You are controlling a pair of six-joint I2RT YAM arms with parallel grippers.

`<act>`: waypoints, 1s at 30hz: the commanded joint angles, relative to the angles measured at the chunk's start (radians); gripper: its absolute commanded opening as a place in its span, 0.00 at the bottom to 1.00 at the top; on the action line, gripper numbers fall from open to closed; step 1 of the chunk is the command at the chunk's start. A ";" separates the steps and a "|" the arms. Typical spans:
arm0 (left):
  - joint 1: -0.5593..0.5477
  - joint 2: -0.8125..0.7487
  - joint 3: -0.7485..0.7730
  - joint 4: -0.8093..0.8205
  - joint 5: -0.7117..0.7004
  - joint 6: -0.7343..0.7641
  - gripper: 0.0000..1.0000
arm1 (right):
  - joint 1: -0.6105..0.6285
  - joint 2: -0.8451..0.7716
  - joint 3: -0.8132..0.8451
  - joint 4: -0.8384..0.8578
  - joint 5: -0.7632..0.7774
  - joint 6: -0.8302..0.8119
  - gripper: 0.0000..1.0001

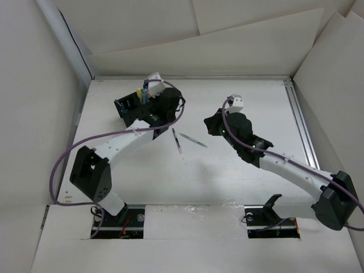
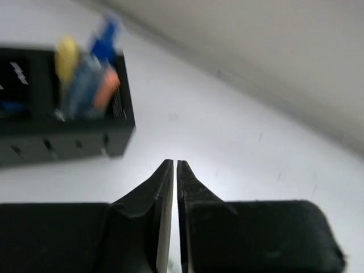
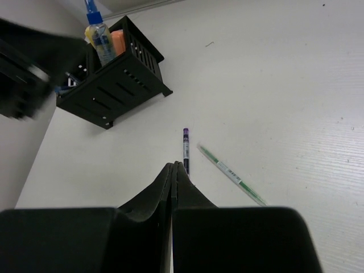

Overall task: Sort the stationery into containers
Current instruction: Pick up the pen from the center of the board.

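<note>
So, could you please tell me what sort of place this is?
Probably a lab robot test cell: a white table boxed in by white panels, two arms bolted at its near edge, plus a black organiser and two pens.

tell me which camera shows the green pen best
The right wrist view: the green pen lies sharp and whole, its clear barrel and green stripe visible. The top external view shows it only as a thin pale sliver. The left wrist view shows only a blurred bit of it at the bottom edge.
</note>
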State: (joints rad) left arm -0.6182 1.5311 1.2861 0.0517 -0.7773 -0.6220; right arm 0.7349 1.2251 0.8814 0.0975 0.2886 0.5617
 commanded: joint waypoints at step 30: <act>-0.005 0.385 -0.094 -0.085 0.257 -0.156 0.23 | -0.026 -0.012 -0.004 0.041 -0.034 0.012 0.23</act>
State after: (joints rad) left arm -0.6407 1.8973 1.1500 -0.0357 -0.4831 -0.7658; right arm 0.7139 1.2232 0.8684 0.0971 0.2710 0.5728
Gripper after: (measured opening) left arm 0.222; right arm 0.231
